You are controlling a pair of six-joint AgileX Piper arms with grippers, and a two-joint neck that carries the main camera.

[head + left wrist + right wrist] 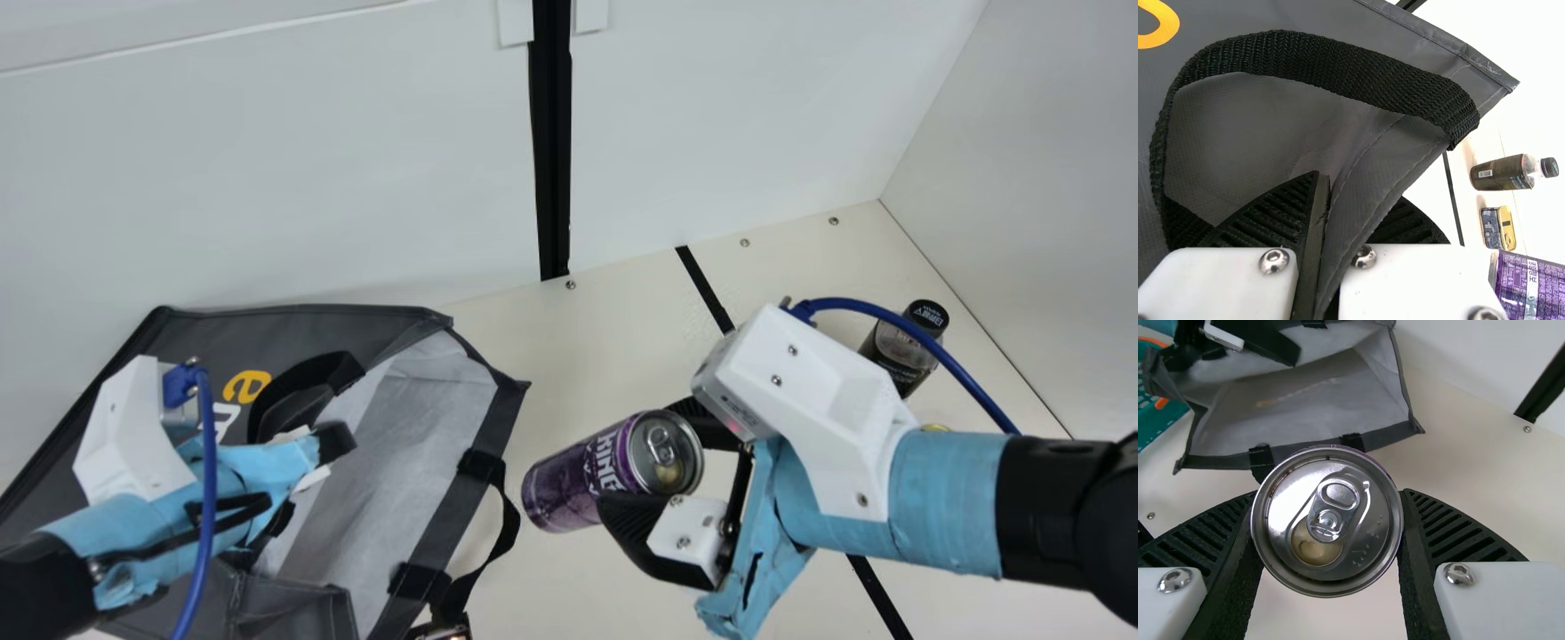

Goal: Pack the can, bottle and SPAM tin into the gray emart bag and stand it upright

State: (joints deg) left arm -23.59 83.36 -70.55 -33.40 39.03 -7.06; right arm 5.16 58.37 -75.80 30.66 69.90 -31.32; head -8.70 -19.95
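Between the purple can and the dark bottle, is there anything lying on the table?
Yes: in the left wrist view, the SPAM tin lies between the can and the bottle.

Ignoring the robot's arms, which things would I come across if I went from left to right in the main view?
The gray bag → the purple can → the bottle with the dark cap.
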